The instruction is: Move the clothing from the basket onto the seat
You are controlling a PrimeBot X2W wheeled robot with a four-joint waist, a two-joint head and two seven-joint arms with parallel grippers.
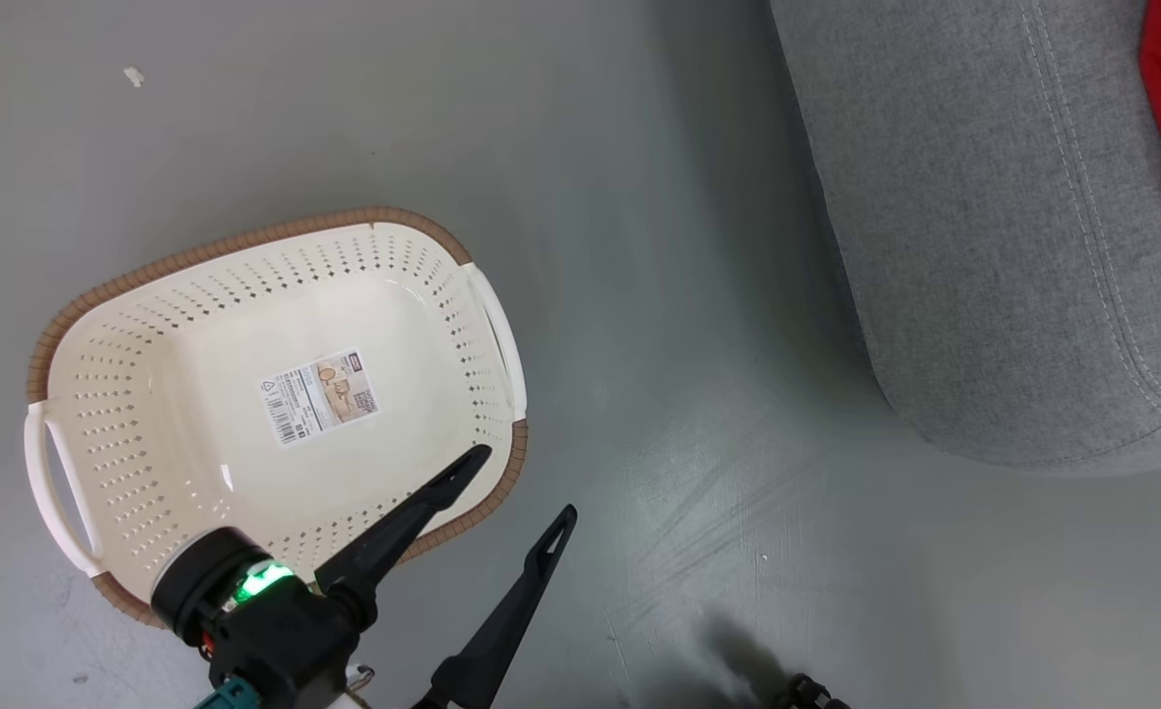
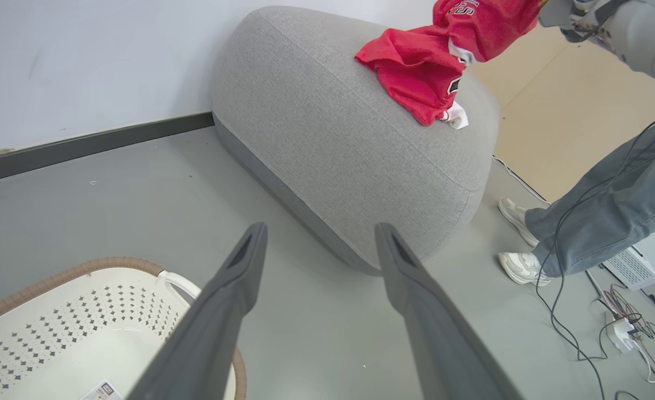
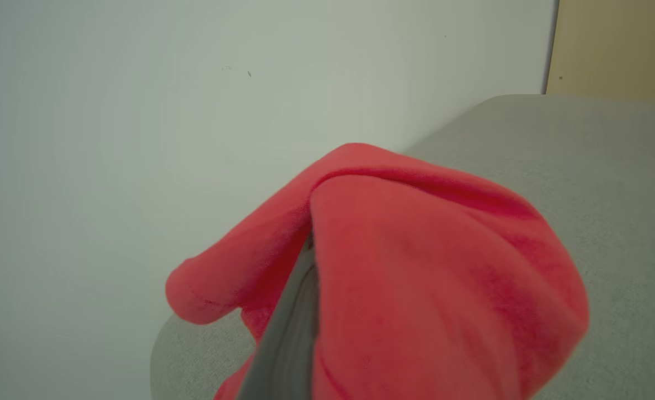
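The basket (image 1: 107, 414), well left of the seat (image 1: 984, 246), is empty, its label bare. The left gripper (image 1: 525, 483) hangs over the basket's seat-side rim, fingers spread, holding nothing. The clothing (image 2: 416, 72) lies partly on the seat's top. Its upper end is pinched by the right gripper (image 3: 305, 261), judged mid-placement.

The basket (image 1: 117, 423) is seen to be of smooth, slightly glossy cream plastic pierced with small holes. Its rim (image 1: 245, 236) is moulded in a brown woven-look texture, and a printed paper label (image 1: 319, 396) is stuck inside. The seat (image 1: 984, 246) is covered in matt, slightly coarse grey cloth with stitched seams. The clothing (image 2: 416, 66) is of soft, matt red fabric. The floor (image 1: 639, 197) is smooth, with a dull sheen and faint scuffs. The left gripper (image 1: 526, 483) is fitted with dark, matt, smooth fingers (image 2: 221, 322).
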